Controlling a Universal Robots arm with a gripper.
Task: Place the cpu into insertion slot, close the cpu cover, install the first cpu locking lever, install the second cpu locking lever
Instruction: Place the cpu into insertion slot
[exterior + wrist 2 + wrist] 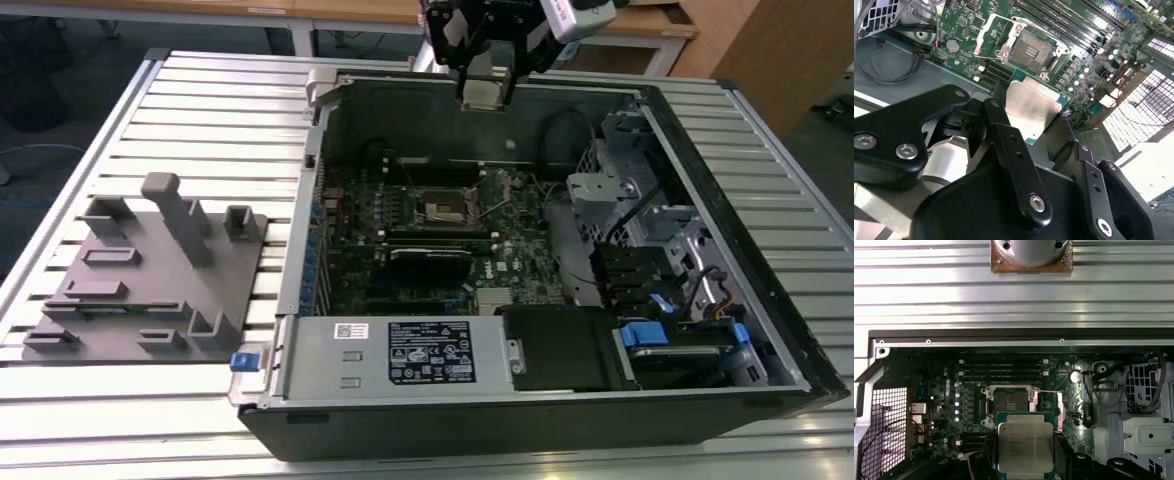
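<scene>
High over the far side of the open computer case (307, 250) in the exterior view, the end effector (483, 95) hangs with the cpu (483, 97) clamped between its black fingers (1004, 132), which press on two opposite edges of the chip. In the second wrist view the cpu (1031, 112) shows a plain silvery face, held flat and clear of the board; in the first wrist view the cpu (1025, 447) shows its printed metal lid with a green border around it. The insertion slot (1008, 405) lies well below the chip on the green motherboard (521, 260), its dark centre uncovered, with the long black memory slots (1004, 367) just beside it. The cpu cover (985, 32) is swung up and away from the insertion slot, a thin silvery frame standing along one side of the socket. The case rests on a slatted metal desk (200, 100). At the case's near edge sits a power supply box (400, 355) with a white label, and on the exterior view's left a grey fixture (147, 270) with upright posts stands on the desk.
</scene>
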